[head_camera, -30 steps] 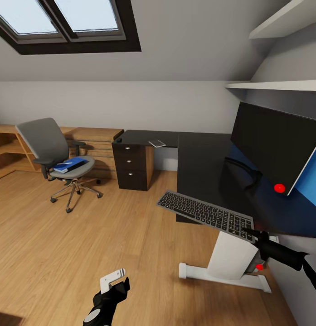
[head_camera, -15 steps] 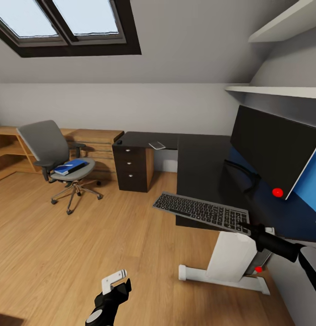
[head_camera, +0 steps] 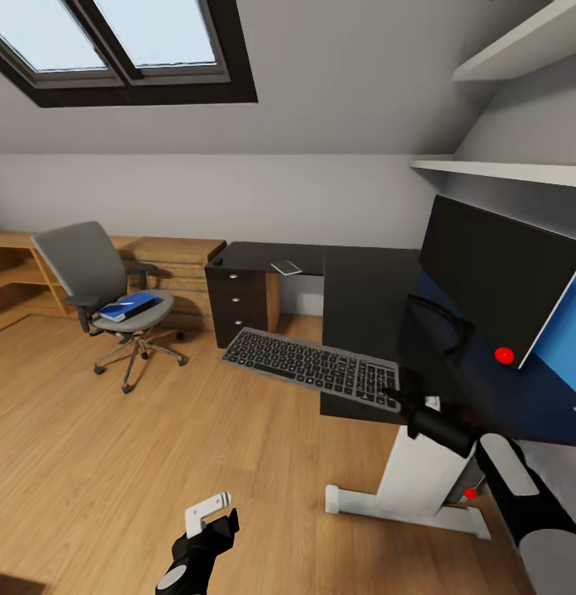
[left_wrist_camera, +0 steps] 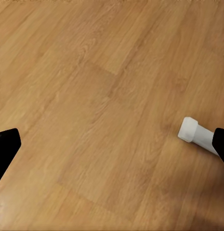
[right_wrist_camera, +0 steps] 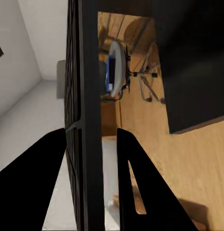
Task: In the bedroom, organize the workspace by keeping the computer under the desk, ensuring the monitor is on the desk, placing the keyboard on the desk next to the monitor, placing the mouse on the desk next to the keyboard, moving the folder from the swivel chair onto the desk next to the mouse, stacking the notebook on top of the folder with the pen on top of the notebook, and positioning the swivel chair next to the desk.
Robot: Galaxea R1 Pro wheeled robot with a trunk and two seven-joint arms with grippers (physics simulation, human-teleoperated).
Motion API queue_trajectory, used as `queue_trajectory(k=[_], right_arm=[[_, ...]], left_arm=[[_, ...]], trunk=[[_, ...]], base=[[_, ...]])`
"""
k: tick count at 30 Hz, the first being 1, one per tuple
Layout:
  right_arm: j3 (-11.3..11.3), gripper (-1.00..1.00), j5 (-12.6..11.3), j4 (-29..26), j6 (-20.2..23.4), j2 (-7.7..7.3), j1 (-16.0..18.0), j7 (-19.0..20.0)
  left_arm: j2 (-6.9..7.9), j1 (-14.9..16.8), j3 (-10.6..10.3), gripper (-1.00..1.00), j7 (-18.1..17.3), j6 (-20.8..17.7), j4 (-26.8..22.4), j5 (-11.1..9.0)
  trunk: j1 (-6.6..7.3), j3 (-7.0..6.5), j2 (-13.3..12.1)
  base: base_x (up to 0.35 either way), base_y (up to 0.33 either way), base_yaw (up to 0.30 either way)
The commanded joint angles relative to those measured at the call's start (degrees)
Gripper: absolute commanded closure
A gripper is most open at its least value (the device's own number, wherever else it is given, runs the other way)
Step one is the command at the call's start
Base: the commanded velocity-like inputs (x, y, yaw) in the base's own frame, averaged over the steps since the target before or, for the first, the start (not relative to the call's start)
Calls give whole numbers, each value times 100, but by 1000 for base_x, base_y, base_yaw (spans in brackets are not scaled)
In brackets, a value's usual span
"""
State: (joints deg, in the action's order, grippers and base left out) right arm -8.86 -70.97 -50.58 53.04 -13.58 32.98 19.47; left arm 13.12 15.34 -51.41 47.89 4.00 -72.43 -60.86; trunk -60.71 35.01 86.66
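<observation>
Right hand (head_camera: pixel 401 395): closed on the near right end of the keyboard (head_camera: pixel 312 368), its two dark fingers (right_wrist_camera: pixel 136 187) lying either side of the board's thin edge in the right wrist view. The keyboard is held roughly level and clear of any surface; its gripped end sits at the front edge of the desk (head_camera: pixel 366 297), the rest extends out over the wooden floor (head_camera: pixel 114 463) toward the robot's left. Left hand (head_camera: pixel 211 519): low over the floor, well apart from the desk, fingers spread with nothing between them; the left wrist view shows bare floorboards and the rounded end of a white desk foot (left_wrist_camera: pixel 196 134). The monitor (head_camera: pixel 494 273) stands on the right part of the desk, close beyond the right hand, with a red dot near its lower corner. A small flat grey notebook (head_camera: pixel 286 266) lies on the far wing of the desk, above the dark three-knob drawer unit (head_camera: pixel 240 307). The swivel chair (head_camera: pixel 106 289) stands well apart from the desk, before a light wooden chest (head_camera: pixel 176 256), and carries the blue folder (head_camera: pixel 129 305) on its seat. Pen, mouse and computer cannot be made out.
</observation>
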Motion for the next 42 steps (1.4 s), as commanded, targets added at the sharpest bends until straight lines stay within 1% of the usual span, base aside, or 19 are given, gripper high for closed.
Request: queue_trajectory(k=[1, 2, 3, 4, 5, 7, 8, 11, 15, 18, 20, 21, 25, 26, 29, 30, 33, 36, 42], right_arm=[[-15, 100, 45, -76, -88, 194, 7, 28], [9, 100, 66, -248, -364, 499, 7, 7], [57, 100, 116, -372, -595, 694, 7, -3], [94, 100, 164, -434, -718, 784, 7, -9], [243, 100, 380, -609, -1105, 1010, 7, -21], [392, 100, 706, -792, -1690, 1247, 11, -54], [413, 100, 763, -828, -1830, 1304, 12, -65], [475, 100, 931, -945, -2428, 1591, 15, -130], [477, 100, 975, -895, -2645, 1779, 9, -159], [459, 100, 999, -901, -2689, 1794, 2, -163], [390, 100, 1009, -915, -2772, 1721, -6, -174], [319, 100, 1011, -916, -2987, 1677, -7, -229], [185, 100, 982, -894, -4405, 1625, -18, -829], [169, 100, 913, -848, -5183, 1628, -24, -1139], [167, 100, 696, -734, -5792, 1630, -31, -1325], [166, 100, 524, -690, -5985, 1630, -33, -1371], [166, 100, -47, -632, -6250, 1633, -44, -1420], [167, 100, -384, -615, -6329, 1640, -52, -1420], [166, 100, -460, -610, -6339, 1622, -54, -1422]], left_arm=[[6, 8, -18, -100, 25, 43, -8, -44], [6, 7, -14, -100, 22, 46, -8, -38], [8, 7, -12, -100, 21, 46, -8, -36], [7, 8, -12, -100, 22, 47, -8, -35], [7, 9, -13, -100, 25, 47, -8, -33], [6, 7, -14, -100, 27, 48, -8, -36], [6, 9, -15, -100, 27, 48, -8, -37], [6, 11, -14, -100, 27, 48, -8, -34], [6, 11, -15, -100, 28, 48, -8, -44], [6, 11, -17, -100, 22, 42, -5, -59], [6, 10, -18, -100, 20, 45, -2, -62], [6, 11, -18, -100, 20, 46, -1, -60], [2, 10, -19, -100, 19, 48, 0, -63], [0, 10, -20, -100, 19, 48, 10, -65], [-2, 10, -24, -100, 17, 46, 72, -66], [-12, 9, -25, -100, 18, 45, 100, -66], [-85, 10, -20, -100, 19, 47, 143, -67], [-117, 10, -19, -100, 19, 47, 156, -67], [-126, 8, -19, -100, 19, 48, 159, -59]], trunk=[[0, 5, 3], [0, 5, 3], [0, 5, 3], [0, 5, 3], [0, 5, 3], [0, 5, 3], [0, 5, 3], [0, 5, 3], [0, 5, 3], [0, 5, 3], [0, 5, 3], [0, 5, 3], [0, 5, 3], [0, 5, 3], [0, 5, 3], [0, 5, 3], [0, 5, 3], [0, 5, 3], [0, 5, 3]], base=[[0, 0, 0], [0, 0, 0], [0, 0, 0], [0, 0, 0], [0, 0, 0], [0, 0, 0], [0, 0, 0], [0, 0, 0], [0, 0, 0], [0, 0, 0], [0, 0, 0], [0, 0, 0], [0, 0, 0], [0, 0, 0], [0, 0, 0], [0, 0, 0], [0, 0, 0], [0, 0, 0], [0, 13, 0]])
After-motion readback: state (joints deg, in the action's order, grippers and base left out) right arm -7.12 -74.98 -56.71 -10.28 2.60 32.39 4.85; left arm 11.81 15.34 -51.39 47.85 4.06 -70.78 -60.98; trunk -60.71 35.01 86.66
